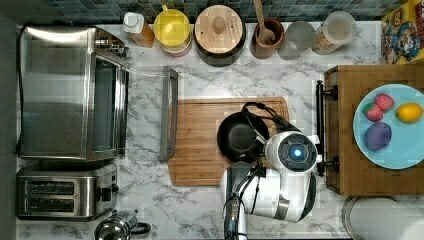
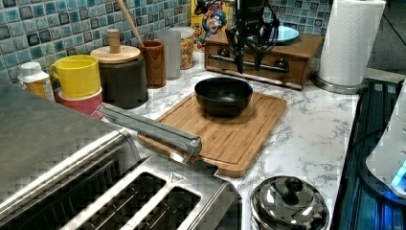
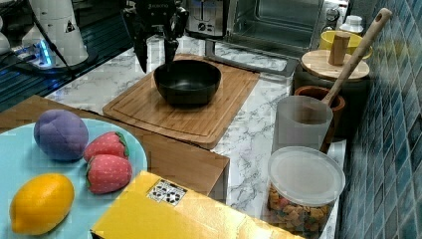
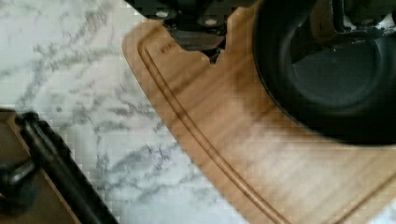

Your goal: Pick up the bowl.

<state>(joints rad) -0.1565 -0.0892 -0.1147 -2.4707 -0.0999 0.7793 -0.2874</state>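
Top view: the black bowl (image 1: pixel 239 136) sits upright on the wooden cutting board (image 1: pixel 200 145), toward the top view's right end of the board. The white arm (image 1: pixel 280 182) reaches in from the near edge, its wrist covering the bowl's right rim. A toaster oven (image 1: pixel 70 92) with its door down stands at the top view's left, a toaster (image 1: pixel 62 192) beside it. Along the tiled wall stand a yellow mug (image 1: pixel 172 27) and the pot with wooden lid (image 1: pixel 219 32).

Left view: the gripper (image 2: pixel 249 60) hangs above the bowl's (image 2: pixel 223 95) far rim, not touching it. Its two fingers (image 2: pixel 239 57) stand apart, nothing between them. A paper towel roll (image 2: pixel 348 40) stands at the left view's right.

Right view: the bowl (image 3: pixel 187 81) rests on the board (image 3: pixel 184 107), empty. The gripper (image 3: pixel 155 52) is poised at the bowl's rim on the right view's left, one finger outside the rim, the other at or just over it, spread. A light blue plate (image 3: pixel 15 154) near the camera carries a lemon (image 3: pixel 41 203) and two strawberries (image 3: pixel 107 162).

Wrist view: the bowl (image 4: pixel 336 79) lies on the board (image 4: pixel 243 140); one finger (image 4: pixel 198 39) is above bare wood beside the bowl, the other over its interior.
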